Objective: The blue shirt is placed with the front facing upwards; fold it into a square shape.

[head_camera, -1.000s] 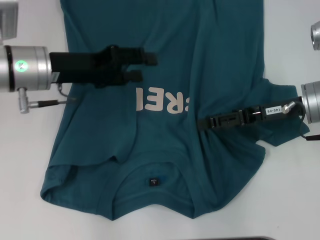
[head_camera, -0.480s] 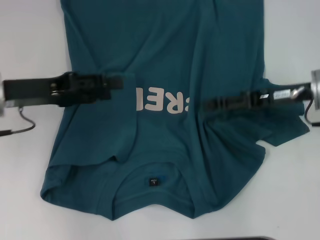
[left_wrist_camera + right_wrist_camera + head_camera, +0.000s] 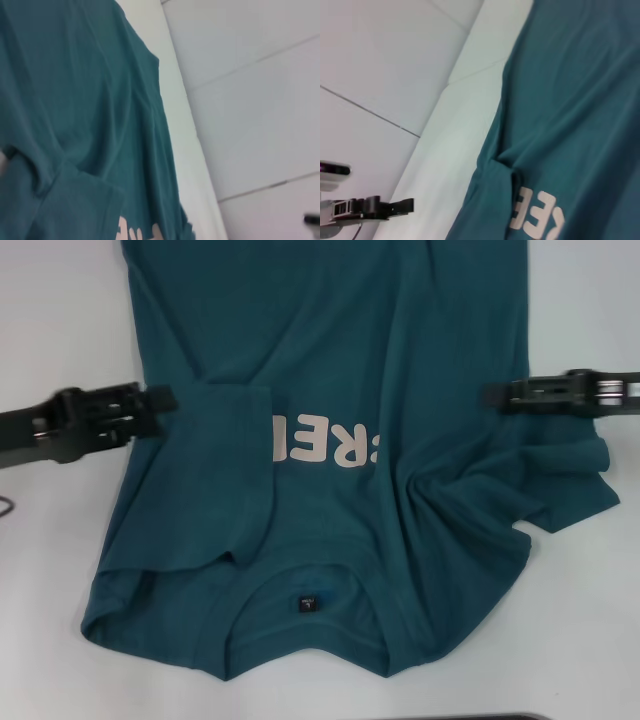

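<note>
The blue shirt (image 3: 350, 360) lies spread on the white table, its collar and small dark neck label (image 3: 307, 604) toward me. The pale letters (image 3: 325, 445) are partly covered, because both sides are folded in over the chest. On the left a flap ends beside the letters, and on the right a rumpled fold and sleeve (image 3: 560, 490) bunch up. My left gripper (image 3: 165, 397) hovers at the shirt's left edge, holding nothing. My right gripper (image 3: 490, 393) hovers over the right edge, also holding no cloth. The right wrist view shows the shirt (image 3: 570, 100) and the left gripper (image 3: 407, 204) farther off.
Bare white table (image 3: 60, 300) lies on both sides of the shirt and in front of the collar. A dark strip (image 3: 480, 717) runs along the near table edge. The left wrist view shows the shirt (image 3: 75, 100) and pale tiled floor (image 3: 250, 75) beyond the table.
Both arms have pulled outward from the shirt's middle, the left gripper to the left edge and the right gripper to the right edge. The folded cloth has stayed where it lay.
</note>
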Motion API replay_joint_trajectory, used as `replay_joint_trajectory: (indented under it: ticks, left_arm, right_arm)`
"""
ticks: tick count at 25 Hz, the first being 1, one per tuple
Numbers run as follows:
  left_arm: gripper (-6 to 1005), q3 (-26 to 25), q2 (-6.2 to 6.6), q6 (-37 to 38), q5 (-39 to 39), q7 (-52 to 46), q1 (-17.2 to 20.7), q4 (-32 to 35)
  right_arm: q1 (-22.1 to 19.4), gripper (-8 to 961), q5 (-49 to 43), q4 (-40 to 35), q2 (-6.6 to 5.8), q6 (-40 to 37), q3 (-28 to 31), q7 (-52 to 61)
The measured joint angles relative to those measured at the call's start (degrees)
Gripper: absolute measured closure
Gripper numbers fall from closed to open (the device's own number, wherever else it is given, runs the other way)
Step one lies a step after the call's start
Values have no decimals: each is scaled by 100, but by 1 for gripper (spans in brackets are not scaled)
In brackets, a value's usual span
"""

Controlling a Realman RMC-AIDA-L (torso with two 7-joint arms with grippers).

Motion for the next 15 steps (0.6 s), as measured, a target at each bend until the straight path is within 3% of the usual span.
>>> replay_joint_trajectory:
  ticks: [4, 6, 11, 15]
  left_arm:
    - [307, -404, 214, 282, 0, -27, 13, 349]
    - [306, -407, 258, 434, 21, -7, 26, 416]
    - [307, 113, 265, 597, 196, -44, -10, 413]
    - [307, 186, 226, 545, 233, -105, -34, 411]
  right_arm:
    - [-222, 208, -28, -88, -315, -372, 170, 294]
    - [-322, 208, -147, -247, -394, -519, 174, 459]
    - [-390, 208, -931, -571, -482, -795, 137, 844]
    - [-338, 208, -1536, -589, -479, -858, 137, 972]
